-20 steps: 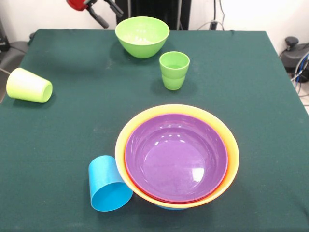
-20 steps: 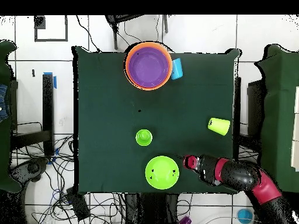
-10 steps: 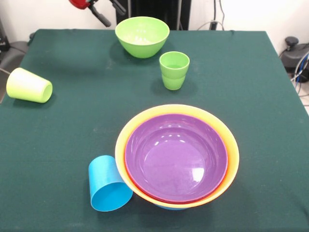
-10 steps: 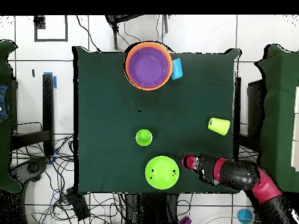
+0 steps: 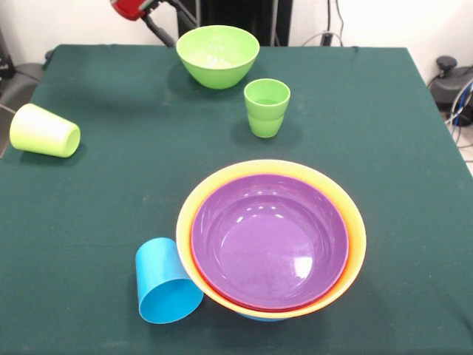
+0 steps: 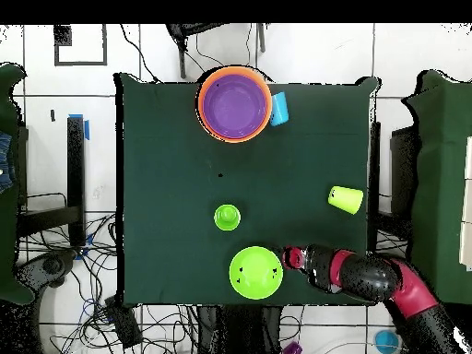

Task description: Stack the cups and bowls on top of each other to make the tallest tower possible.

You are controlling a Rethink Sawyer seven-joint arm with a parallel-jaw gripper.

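Note:
The tower stands near the front: a big orange bowl [image 5: 357,235] holds a red rim and a purple bowl [image 5: 270,240] nested inside, also seen from overhead [image 6: 236,104]. A sky blue cup [image 5: 166,282] lies on its side against the orange bowl's left. A yellow-green cup [image 5: 43,131] lies on its side at the left edge. A ridged green cup [image 5: 267,106] stands upright mid-table, with a green bowl [image 5: 217,53] behind it. My gripper [image 5: 174,26] hovers open and empty just left of the green bowl [image 6: 255,272]; overhead it [image 6: 288,255] is beside that bowl's rim.
The dark green cloth [image 5: 399,133] covers the whole table. A sliver of blue [image 5: 259,316] shows under the orange bowl's front. Cables and equipment [image 5: 451,81] lie beyond the right edge.
My gripper has crept closer to the green bowl's side. Cups and bowls have not moved.

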